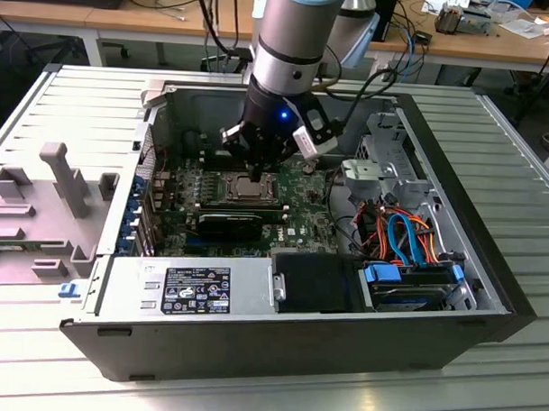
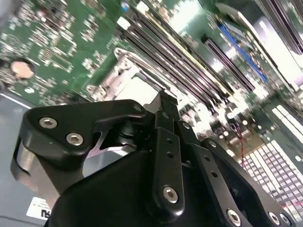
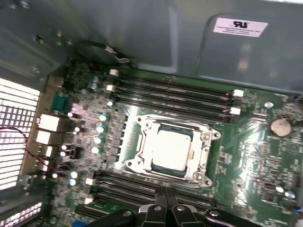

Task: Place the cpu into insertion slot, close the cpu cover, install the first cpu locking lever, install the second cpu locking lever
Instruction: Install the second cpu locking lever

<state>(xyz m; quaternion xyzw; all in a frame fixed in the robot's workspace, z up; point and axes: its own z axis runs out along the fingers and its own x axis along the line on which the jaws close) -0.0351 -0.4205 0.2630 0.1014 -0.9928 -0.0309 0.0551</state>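
The hand [image 3: 163, 193], fingers pressed together and empty, hovered near the 6 o'clock edge of the cpu cover [image 3: 207, 158], which framed the seated cpu [image 3: 171, 150].

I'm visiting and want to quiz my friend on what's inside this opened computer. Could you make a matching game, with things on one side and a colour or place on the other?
Things:
1. cpu
2. cpu cover
3. gripper
4. memory slots

Descriptions:
A. long, narrow and black, in rows beside the socket
B. black fingers, just above the socket
C. dull silver square in the middle of the socket
D. silver frame lying flat around the chip

Pairs: 1-C, 2-D, 3-B, 4-A
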